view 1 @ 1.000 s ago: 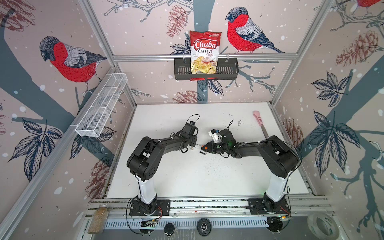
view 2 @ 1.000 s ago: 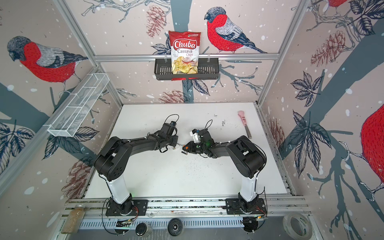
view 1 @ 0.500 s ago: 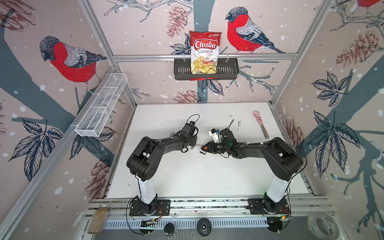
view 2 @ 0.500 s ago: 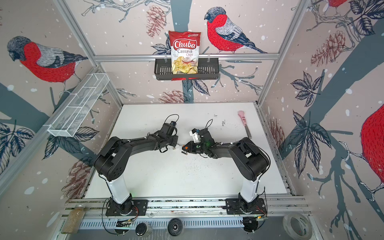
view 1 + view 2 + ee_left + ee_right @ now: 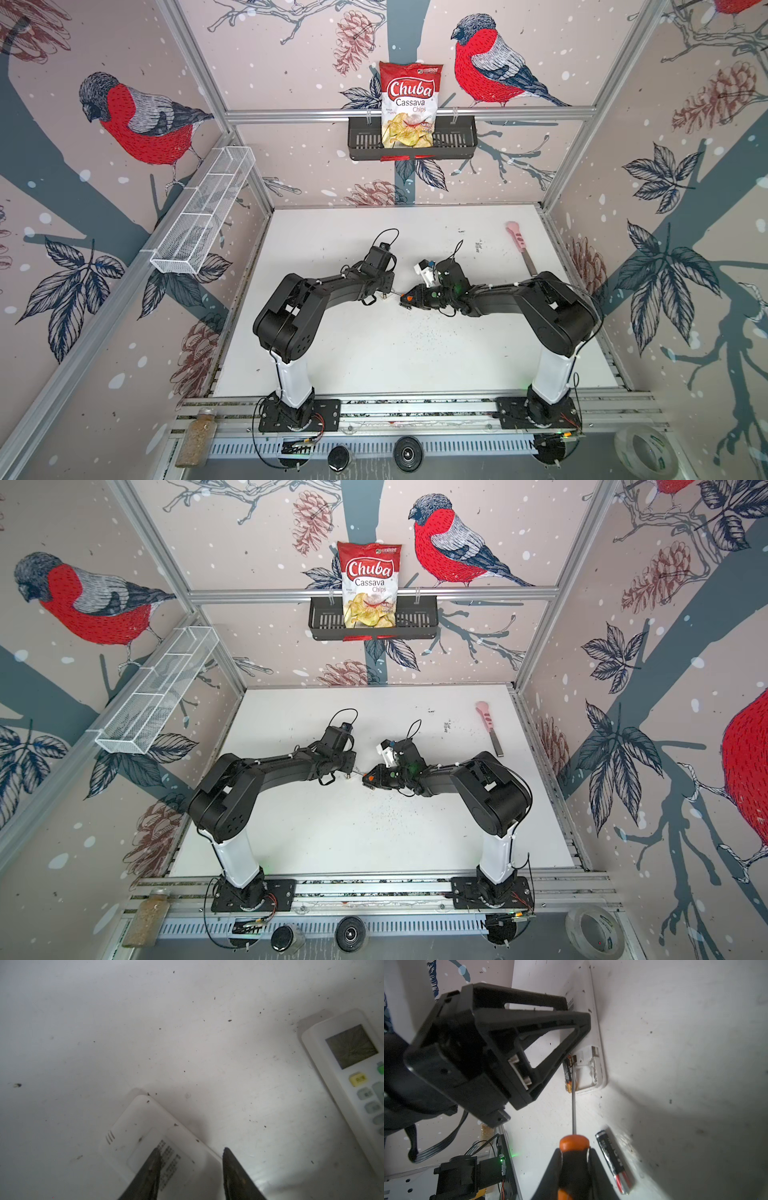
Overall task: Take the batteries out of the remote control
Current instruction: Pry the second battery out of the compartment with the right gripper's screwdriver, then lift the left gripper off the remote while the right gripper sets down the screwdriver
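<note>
One battery (image 5: pixel 568 1071) in remote (image 5: pixel 594 1028), loose battery (image 5: pixel 612 1162) beside, right tool (image 5: pixel 574 1152) clamping screwdriver (image 5: pixel 573 1109)

Robot lab cell, aluminium frame (image 5: pixel 291 114), bird-print walls (image 5: pixel 623 145) (bullfinches, pinecones), white table (image 5: pixel 395 353), wired base rail (image 5: pixel 415 409).

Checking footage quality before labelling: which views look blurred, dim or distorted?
Left wrist view: dim, soft, the remote hazy. Right wrist view: screwdriver and loose battery sharp, deep shadow across part of the table. Both top views: evenly lit, frame posts splayed by the wide lens.
</note>
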`<state>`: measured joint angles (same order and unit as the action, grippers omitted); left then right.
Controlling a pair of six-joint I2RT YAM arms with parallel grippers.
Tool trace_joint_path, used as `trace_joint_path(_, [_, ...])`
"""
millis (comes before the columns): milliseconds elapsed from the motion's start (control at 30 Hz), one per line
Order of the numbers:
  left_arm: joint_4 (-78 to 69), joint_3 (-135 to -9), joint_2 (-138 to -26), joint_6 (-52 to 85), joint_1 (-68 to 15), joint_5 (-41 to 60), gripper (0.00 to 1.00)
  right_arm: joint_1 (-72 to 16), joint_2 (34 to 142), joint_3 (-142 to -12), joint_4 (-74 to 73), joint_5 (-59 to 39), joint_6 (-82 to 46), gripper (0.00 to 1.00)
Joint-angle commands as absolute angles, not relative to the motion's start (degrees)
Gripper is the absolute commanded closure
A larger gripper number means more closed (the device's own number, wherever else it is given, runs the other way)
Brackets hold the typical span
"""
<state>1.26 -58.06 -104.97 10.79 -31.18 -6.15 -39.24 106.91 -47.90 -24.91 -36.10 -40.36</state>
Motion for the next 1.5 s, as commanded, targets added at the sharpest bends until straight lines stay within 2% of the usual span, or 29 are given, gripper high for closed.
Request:
trace_joint_path(0, [8.73,-57.66,-105.6,12.13,-31.11,-3.56,0.52,-39.7,106.88,-48.13,-25.68,-37.22,-39.99,0.99])
trace_joint_path(1033, [7.8,-57.48,-104.74,13.44,-30.86,-4.26,0.52,-41.66,103.56,-46.56,-24.15,-36.59,-39.19,0.99])
trace_joint_path(1167, [7.65,-57.48,-103.6,13.8,-30.5,-4.68,0.47,-41.16,102.4,-46.02,-23.3,-36.14,-38.59,1.0])
trace_joint_path(1467, [8.53,-58.93,-101.2,14.4,-30.1,-6.49,0.19,-38.27,98.62,-43.64,-21.91,-35.52,-37.59,0.99])
